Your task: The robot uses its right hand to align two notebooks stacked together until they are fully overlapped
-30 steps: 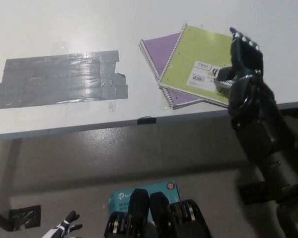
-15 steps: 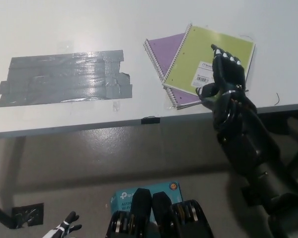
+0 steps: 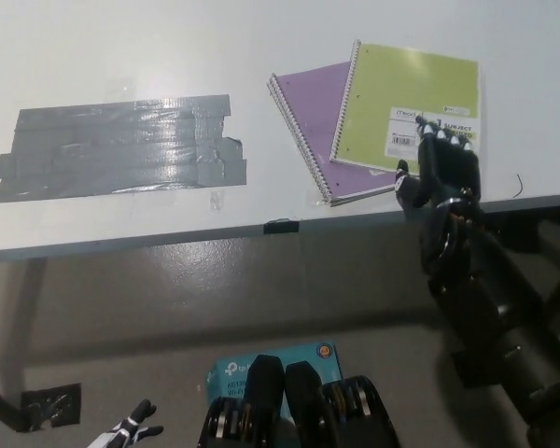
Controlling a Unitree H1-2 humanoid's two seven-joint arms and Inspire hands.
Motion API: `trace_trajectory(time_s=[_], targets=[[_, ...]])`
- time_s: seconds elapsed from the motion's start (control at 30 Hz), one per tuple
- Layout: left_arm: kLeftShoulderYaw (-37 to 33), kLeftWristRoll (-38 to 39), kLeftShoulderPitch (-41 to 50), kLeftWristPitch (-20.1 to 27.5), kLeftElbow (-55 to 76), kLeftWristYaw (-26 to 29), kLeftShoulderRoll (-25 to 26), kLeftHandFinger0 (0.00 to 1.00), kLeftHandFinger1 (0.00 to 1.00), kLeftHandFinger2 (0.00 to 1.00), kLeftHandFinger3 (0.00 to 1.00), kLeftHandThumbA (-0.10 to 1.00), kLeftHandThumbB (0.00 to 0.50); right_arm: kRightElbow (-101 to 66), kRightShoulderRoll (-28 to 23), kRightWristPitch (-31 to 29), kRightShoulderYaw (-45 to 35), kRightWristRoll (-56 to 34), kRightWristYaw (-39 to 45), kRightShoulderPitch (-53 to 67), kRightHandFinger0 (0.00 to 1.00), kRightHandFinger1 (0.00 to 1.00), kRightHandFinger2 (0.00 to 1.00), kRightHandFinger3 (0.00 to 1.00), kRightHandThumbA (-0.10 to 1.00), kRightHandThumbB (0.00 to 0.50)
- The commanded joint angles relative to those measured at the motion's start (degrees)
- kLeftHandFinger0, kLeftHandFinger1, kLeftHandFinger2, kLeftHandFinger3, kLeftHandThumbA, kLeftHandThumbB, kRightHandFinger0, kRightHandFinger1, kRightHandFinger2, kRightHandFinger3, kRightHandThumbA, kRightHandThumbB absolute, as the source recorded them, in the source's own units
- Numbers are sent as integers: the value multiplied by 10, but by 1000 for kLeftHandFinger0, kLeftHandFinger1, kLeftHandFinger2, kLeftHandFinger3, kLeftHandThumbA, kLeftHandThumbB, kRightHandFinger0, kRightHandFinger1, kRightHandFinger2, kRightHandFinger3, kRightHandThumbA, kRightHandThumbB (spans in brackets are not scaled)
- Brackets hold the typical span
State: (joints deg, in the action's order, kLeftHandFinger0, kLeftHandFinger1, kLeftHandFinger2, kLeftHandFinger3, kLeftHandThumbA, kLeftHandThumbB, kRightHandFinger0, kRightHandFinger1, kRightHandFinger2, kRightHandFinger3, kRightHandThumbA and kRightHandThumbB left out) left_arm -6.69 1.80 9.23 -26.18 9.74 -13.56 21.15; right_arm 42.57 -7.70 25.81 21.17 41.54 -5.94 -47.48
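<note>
Low at the table's (image 3: 93,56) near side the left hand (image 3: 126,433) spreads free, one tape patch (image 3: 117,149) lies far left of the right hand (image 3: 441,170), whose flat, unclenched fingers hover over the near edge of two notebooks, green (image 3: 406,89) skewed over purple (image 3: 313,103).

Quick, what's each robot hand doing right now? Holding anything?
Right robot hand: open, flat above the green notebook, not gripping it.
Left robot hand: barely in view at the bottom edge, open and empty.

R hand (image 3: 445,168) + arm black, pale fingertips; L hand (image 3: 126,433) white w/ black bits
</note>
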Motion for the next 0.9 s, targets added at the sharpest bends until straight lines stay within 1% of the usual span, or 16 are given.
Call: trace_trajectory(time_s=[0.0,0.1,0.13,0.17,0.23,0.3,0.33,0.37,0.43,0.47,0.5,0.6,0.7,0.77,0.8,0.87], targets=[[2,-5,0,-7,18,-8,12,770,799,912,1000,1000,499,-9,-14,-40,30,3,29,-11,1000,1000,1000,1000,861,155],[3,-5,-2,-7,19,-8,12,791,809,912,1000,1000,500,-10,-20,-56,54,5,40,-10,1000,1000,1000,1000,924,179],[3,-5,-3,-7,19,-7,11,791,808,909,1000,1000,500,-10,-22,-55,58,5,41,-11,1000,1000,1000,1000,940,177],[6,-1,-3,-7,17,-6,8,724,776,907,1000,1000,500,-15,-24,-57,62,2,51,-7,1000,1000,1000,1000,954,179],[7,0,-2,-7,17,-6,7,717,775,904,1000,1000,500,-16,-27,-55,66,-3,58,-4,1000,1000,1000,1000,949,171],[9,4,0,-7,18,-10,7,779,799,886,1000,1000,500,-10,-38,-48,72,0,65,4,1000,1000,1000,1000,951,160],[10,5,0,-7,18,-10,8,781,799,885,1000,1000,500,-9,-38,-48,73,0,65,3,1000,1000,1000,1000,953,161],[8,1,1,-7,21,-9,9,803,808,910,1000,1000,500,-5,-44,-36,72,-5,80,8,1000,1000,1000,1000,1000,152],[9,1,1,-7,20,-8,9,798,800,913,1000,1000,500,0,-51,-30,73,-7,90,12,1000,1000,1000,1000,1000,146],[9,3,1,-7,19,-9,9,755,773,913,1000,1000,500,0,-55,-27,77,-4,94,16,1000,1000,1000,1000,1000,158],[10,6,1,-7,19,-11,9,740,770,913,1000,1000,500,-4,-61,-28,79,-4,101,21,1000,1000,1000,1000,1000,165],[11,6,2,-7,20,-13,11,763,772,899,1000,1000,500,-1,-71,-32,100,9,110,25,1000,1000,1000,1000,1000,170],[12,7,5,-7,21,-15,12,718,780,887,1000,1000,500,-15,-92,-62,185,68,138,36,1000,1000,1000,1000,1000,215],[12,8,5,-7,20,-16,12,716,777,889,1000,1000,500,-23,-92,-60,192,55,143,42,1000,1000,1000,1000,1000,219],[14,10,6,-7,19,-16,10,715,777,890,1000,1000,500,-18,-87,-70,208,67,126,47,1000,1000,1000,1000,1000,274],[14,10,9,-7,20,-16,11,757,787,893,1000,1000,491,-24,-80,-72,212,57,130,56,1000,1000,1000,1000,1000,283]])
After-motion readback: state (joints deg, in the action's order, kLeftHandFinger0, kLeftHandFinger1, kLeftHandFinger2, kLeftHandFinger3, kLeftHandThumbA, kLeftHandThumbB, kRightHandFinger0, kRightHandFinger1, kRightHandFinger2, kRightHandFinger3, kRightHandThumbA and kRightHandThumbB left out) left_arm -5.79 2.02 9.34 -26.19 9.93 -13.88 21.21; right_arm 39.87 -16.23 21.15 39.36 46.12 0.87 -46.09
